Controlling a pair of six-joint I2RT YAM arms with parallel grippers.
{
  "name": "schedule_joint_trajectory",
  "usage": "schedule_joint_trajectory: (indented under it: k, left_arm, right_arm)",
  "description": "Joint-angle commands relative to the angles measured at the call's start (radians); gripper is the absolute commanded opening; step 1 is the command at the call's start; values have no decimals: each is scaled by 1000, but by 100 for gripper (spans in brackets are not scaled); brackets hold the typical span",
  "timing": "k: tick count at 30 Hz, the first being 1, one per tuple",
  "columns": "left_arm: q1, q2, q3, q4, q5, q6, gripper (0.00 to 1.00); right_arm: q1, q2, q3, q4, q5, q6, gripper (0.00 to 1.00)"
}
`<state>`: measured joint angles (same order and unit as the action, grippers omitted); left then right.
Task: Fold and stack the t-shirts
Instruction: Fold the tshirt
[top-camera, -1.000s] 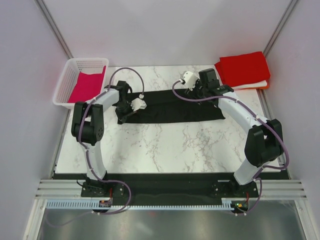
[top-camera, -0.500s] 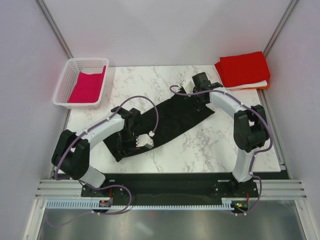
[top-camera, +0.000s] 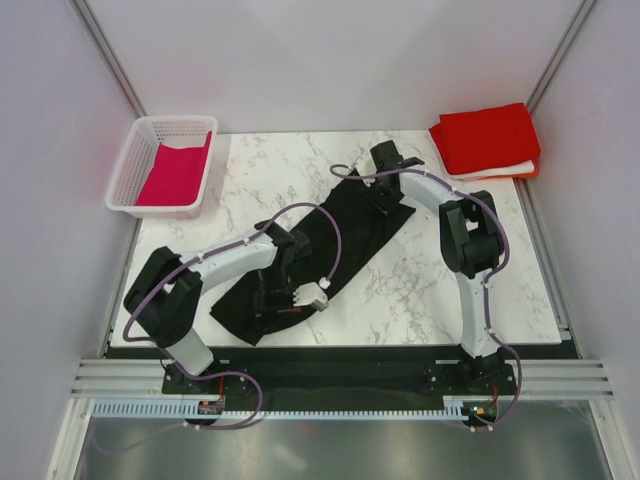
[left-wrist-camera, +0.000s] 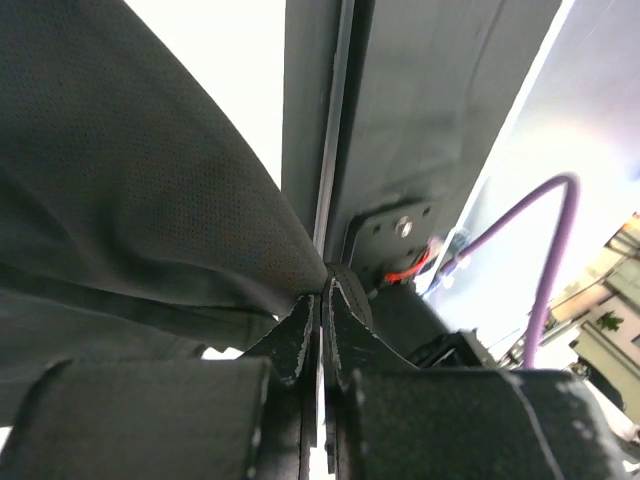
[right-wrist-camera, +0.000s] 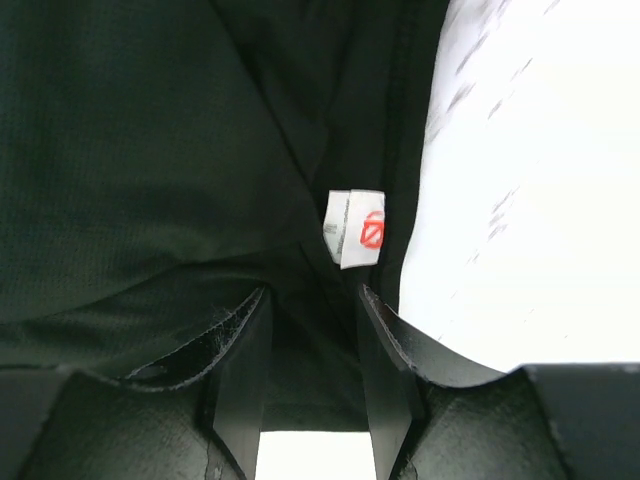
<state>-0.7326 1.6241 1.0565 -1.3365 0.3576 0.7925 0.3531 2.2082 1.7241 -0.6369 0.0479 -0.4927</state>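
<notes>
Progress:
- Folded stack (top-camera: 487, 138) sits at the 1–2 o'clock corner of the table, red on top, with thin white and orange edges showing beneath. Those count as done.
- Black t-shirt (top-camera: 350, 235) is in hand. It lies as a long narrow band on the diagonal, from 7 o'clock up to 1 o'clock across mid-table. Judged lengthwise-folded only. The cross folds and the move to the stack remain.
- Magenta t-shirt (top-camera: 175, 172) lies loose in the white lattice basket (top-camera: 122, 178) at 10–11 o'clock, not yet started.
- Roughly past halfway, on this count.

Grippers:
- Left gripper (left-wrist-camera: 322, 298) is at the 7 o'clock end of the band, by the near edge. Its jaws are pressed tight together with a pinch of black cloth between them, and the fabric drapes away from the tips.
- Right gripper (right-wrist-camera: 310, 325) is at the 1 o'clock end, over the collar. Its fingers stand partly apart, straddling dark cloth just below the neck label (right-wrist-camera: 353, 228). Whether they actually clamp the cloth cannot be told.

Surface and room:
- Table (top-camera: 440, 285) is white marble-patterned with grey veining, smooth, and the cloth should slide on it easily.
- Plain pale walls enclose three sides.
- A metal rail (top-camera: 340, 380) carries both arm bases at 6 o'clock.
</notes>
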Motion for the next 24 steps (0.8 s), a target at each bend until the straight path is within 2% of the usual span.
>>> schedule_joint_trajectory:
  k: [1,4,9,11,14,16,17,18,21,24]
  left_arm:
    - [-33,58,103,-33,105,-65,2]
    - [-71,112,178,-33,162,-82,3]
    - [-128,304,345,-18,231,-99,3]
    - [-155,389,448,-21,251,-102,3]
    - [-200,469,583,-47,296,-108,5]
    - [-227,525,679,-64,348,-125,14]
    - [-231,536,732,-79,389,-136,30]
    - [-231,534,752,-93,406,-144,40]
    - [-229,493,798,-131,385,-133,53]
    - [-226,398,778,-71,302,-127,58]
  right_arm:
    - [-2,100,113,3,46,-10,47]
    - [-3,197,248,-29,55,-43,46]
    - [-2,350,474,-38,61,-84,47]
    - [-3,395,563,-9,67,-102,47]
    - [-8,407,591,97,79,-122,47]
    - [-11,406,612,153,87,-126,48]
    - [-19,392,635,164,95,-110,49]
    - [-23,378,641,164,95,-101,49]
    - [-49,268,600,189,90,-63,51]
    - [-62,124,523,217,60,-8,55]
